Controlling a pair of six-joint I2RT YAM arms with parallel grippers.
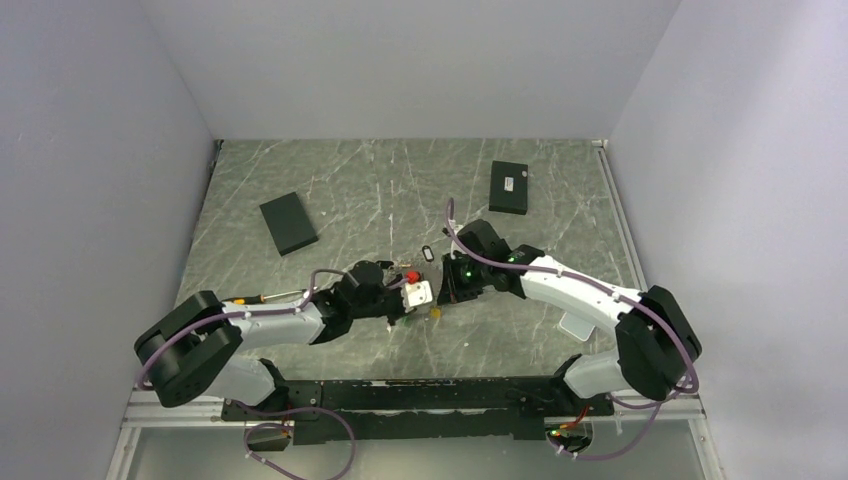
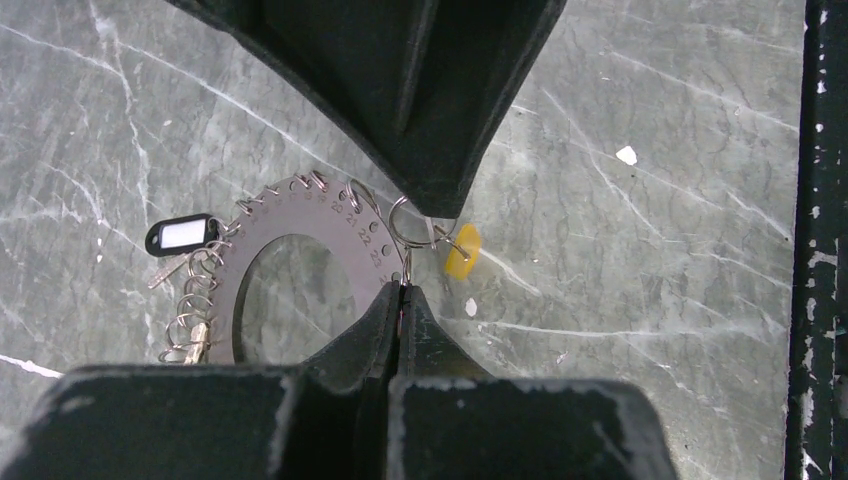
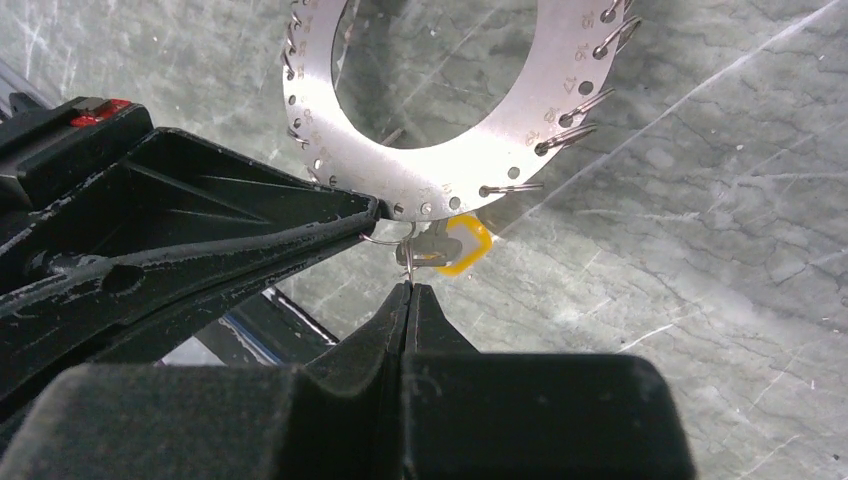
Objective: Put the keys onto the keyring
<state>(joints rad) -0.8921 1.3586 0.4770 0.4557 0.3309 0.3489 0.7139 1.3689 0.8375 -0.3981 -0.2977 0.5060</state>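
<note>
The keyring (image 3: 440,170) is a flat silver ring plate with numbered holes and small wire loops round its rim. It is held above the table. My left gripper (image 2: 403,288) is shut on the plate's edge (image 2: 385,262). In the right wrist view it comes in from the left. My right gripper (image 3: 408,286) is shut on a thin wire loop (image 3: 400,245) right at that edge. A key with a yellow head (image 3: 466,246) hangs from the loop. In the left wrist view the right gripper (image 2: 432,212) comes down from the top, with the yellow key head (image 2: 462,250) beside it.
A small black oval tag (image 2: 182,235) and a cluster of wire loops (image 2: 195,310) hang at the plate's far side. Two black boxes (image 1: 288,222) (image 1: 510,187) lie further back on the marbled table. An orange-handled screwdriver (image 1: 262,297) shows by the left arm.
</note>
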